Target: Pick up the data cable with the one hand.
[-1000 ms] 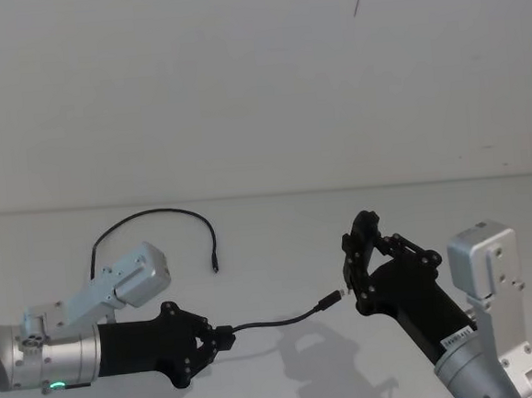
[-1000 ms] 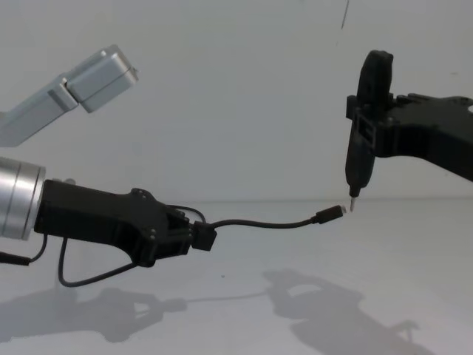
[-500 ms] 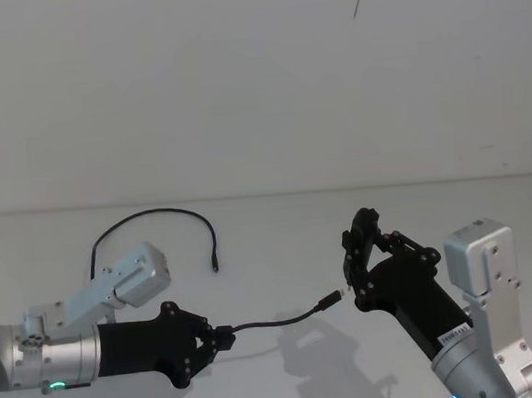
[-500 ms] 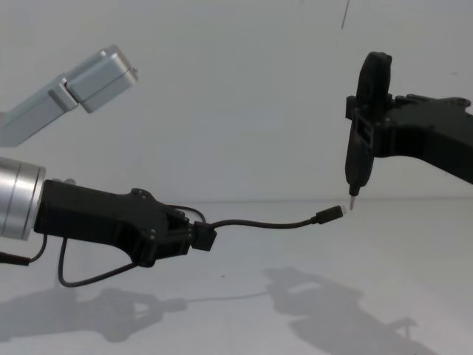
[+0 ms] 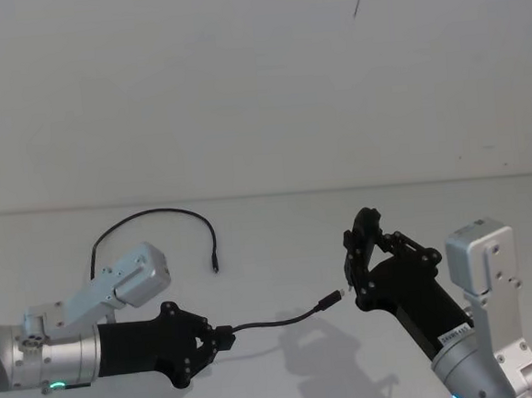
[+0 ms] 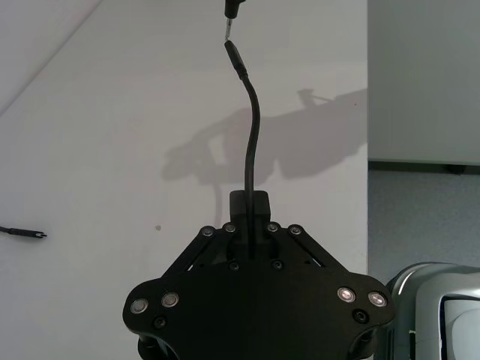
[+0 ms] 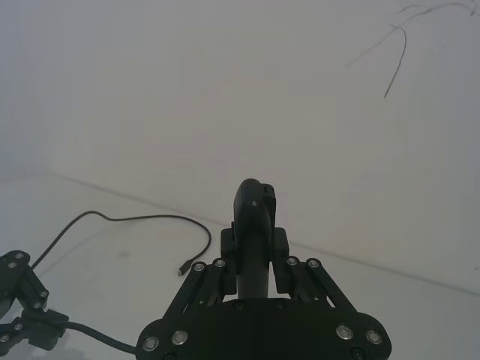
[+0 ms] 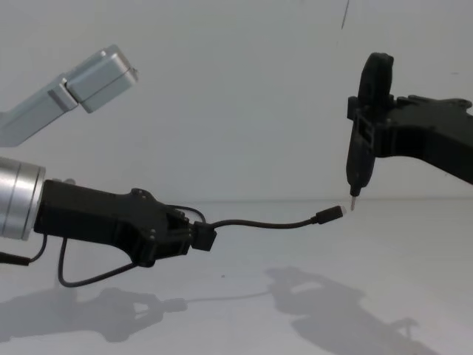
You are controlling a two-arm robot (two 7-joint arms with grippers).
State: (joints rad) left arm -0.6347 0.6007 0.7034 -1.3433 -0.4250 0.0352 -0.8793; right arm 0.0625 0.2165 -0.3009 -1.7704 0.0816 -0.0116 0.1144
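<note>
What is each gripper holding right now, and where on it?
Left gripper clamps the data cable near its lifted end; right gripper grips a black metal-tipped tool by its body.

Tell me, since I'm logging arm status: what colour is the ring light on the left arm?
Green; the ring light shows best in the head view.

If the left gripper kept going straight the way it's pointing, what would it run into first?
Most likely the narrow metal tip held by the right gripper. The left gripper points along the data cable, whose free plug sits almost at that tip; depth looks aligned.
</note>
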